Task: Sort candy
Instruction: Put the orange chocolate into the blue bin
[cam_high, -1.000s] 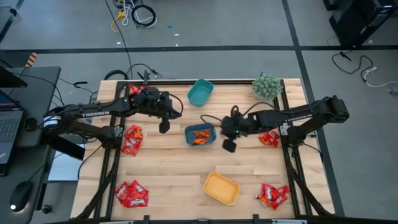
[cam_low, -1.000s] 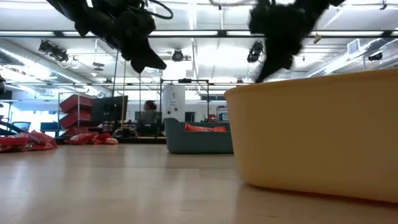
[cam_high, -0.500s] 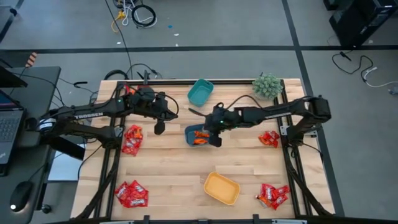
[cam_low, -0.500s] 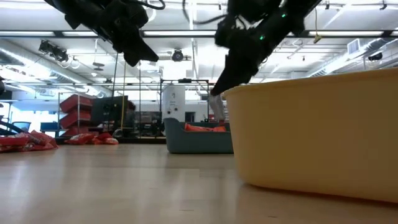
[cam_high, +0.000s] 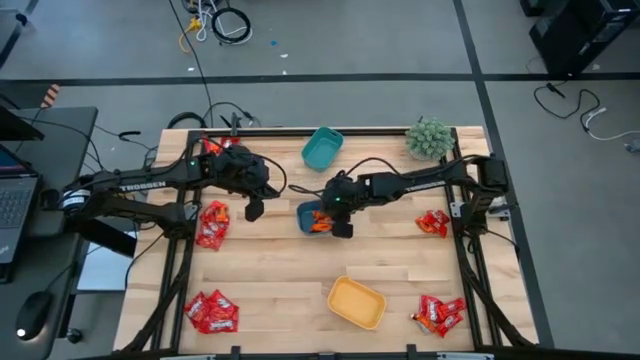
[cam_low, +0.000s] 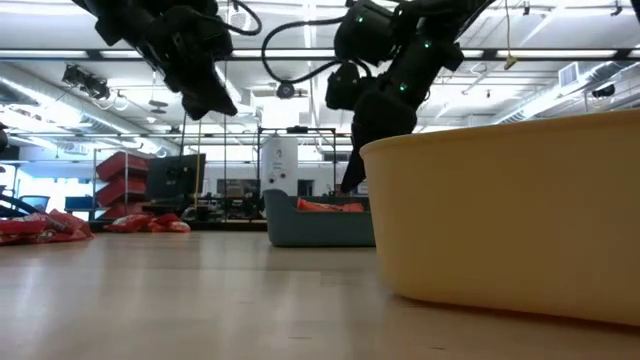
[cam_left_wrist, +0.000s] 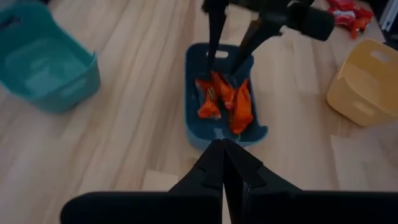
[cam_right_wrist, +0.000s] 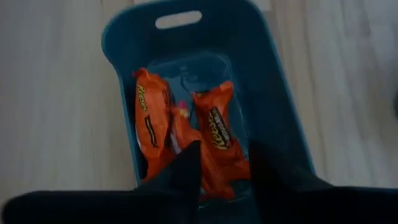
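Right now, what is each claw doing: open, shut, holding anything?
Left claw: shut, holding nothing, above the table beside the blue bin.
Right claw: open over the blue bin's orange candies, gripping nothing.

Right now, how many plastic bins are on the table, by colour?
Teal bin: 1
Dark blue bin, holding orange candy: 1
Yellow-orange bin: 1
Total: 3 bins
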